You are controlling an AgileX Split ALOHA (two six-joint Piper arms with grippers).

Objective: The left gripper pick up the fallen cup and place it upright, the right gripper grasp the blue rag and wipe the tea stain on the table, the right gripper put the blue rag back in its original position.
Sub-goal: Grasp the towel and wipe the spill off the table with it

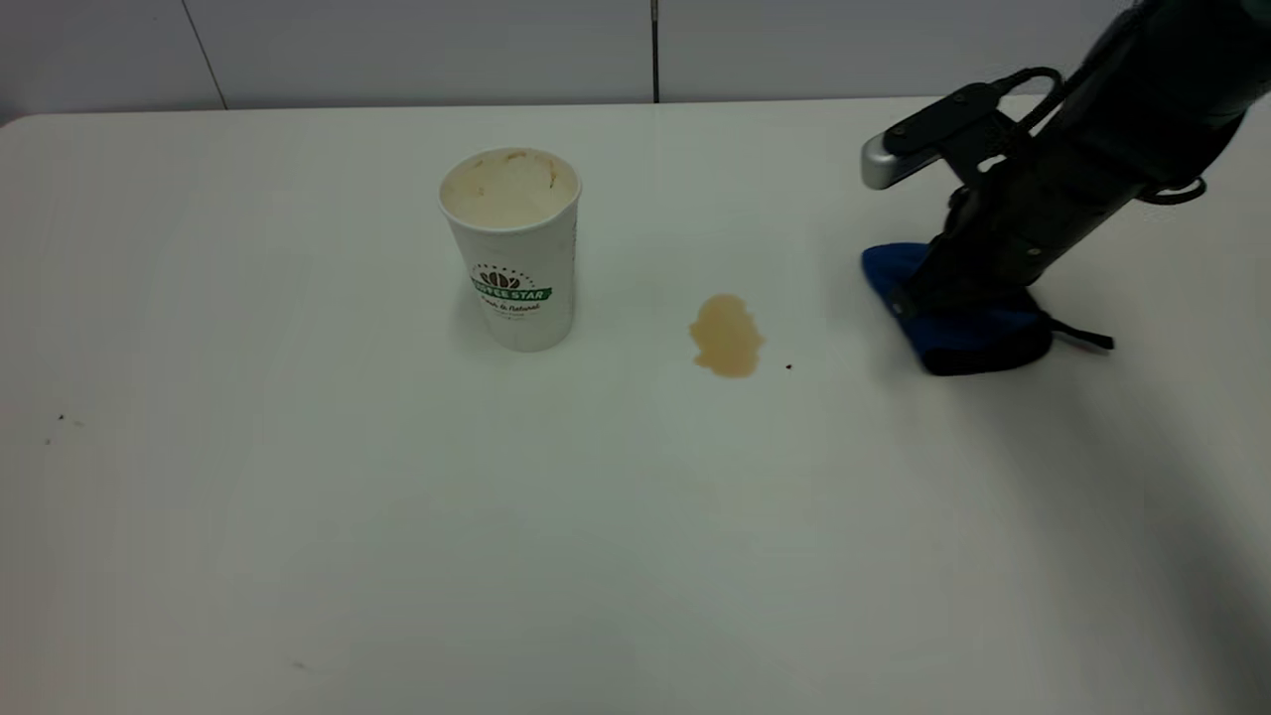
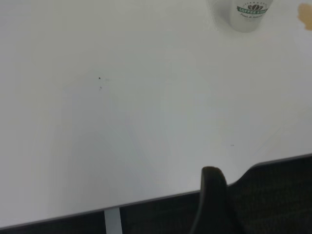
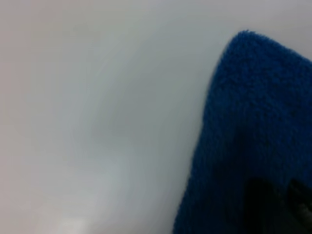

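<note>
- The cup [image 1: 512,248], white textured paper with a green band, is standing upright on the smooth white bench [image 1: 397,516].
- The tea stain [image 1: 727,336], an irregular light-brown blotch, is lying between the cup and the blue rag [image 1: 968,318].
- The right gripper [image 1: 938,293] is pressing down onto the fuzzy folded rag; whether it is pinching the rag I cannot tell.
- The left gripper [image 2: 210,204] is showing only as a dark rounded shape by the bench edge.

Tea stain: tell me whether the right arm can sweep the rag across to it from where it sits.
Probably yes. The light-brown tea stain lies beside the folded royal-blue rag, where the right claw sits, with only bare white table between. The upright white paper cup stands beyond.
</note>
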